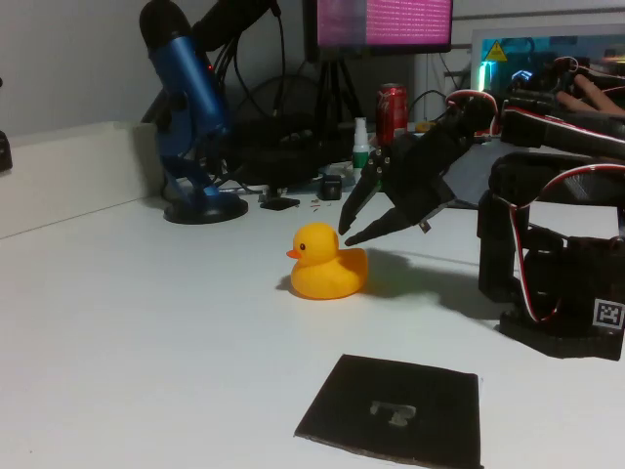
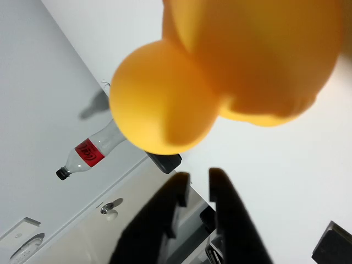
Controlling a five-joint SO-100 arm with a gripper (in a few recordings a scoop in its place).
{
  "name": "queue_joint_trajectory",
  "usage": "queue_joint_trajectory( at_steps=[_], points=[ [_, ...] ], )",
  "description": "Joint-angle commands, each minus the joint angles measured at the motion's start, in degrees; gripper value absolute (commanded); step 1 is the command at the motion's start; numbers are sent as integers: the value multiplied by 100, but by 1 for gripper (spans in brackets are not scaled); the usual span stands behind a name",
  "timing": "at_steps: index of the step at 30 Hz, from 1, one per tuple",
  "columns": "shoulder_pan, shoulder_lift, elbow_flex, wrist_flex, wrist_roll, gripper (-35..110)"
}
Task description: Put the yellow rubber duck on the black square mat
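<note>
The black square mat [image 1: 393, 410] lies nearest; the gripper [image 1: 346, 225], jaws apart, hovers just behind the yellow rubber duck [image 1: 326, 262].

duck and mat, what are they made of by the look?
Yellow rubber duck: looks like soft rubber or vinyl, smooth and slightly glossy, with rounded moulded curves and soft highlights in the wrist view. Black square mat: thin flat sheet, matte, lying flush on the table; could be foam, rubber or card, the look leaves it open.
</note>
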Motion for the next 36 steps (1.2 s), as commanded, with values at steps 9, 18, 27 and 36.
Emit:
queue_joint_trajectory(
  at_steps=[9, 18, 27, 36],
  points=[
    [-88, 141, 9, 0, 44, 4],
    [-97, 141, 0, 9, 44, 4],
    [-97, 141, -53, 26, 35, 10],
    [-97, 79, -44, 26, 79, 29]
  ],
)
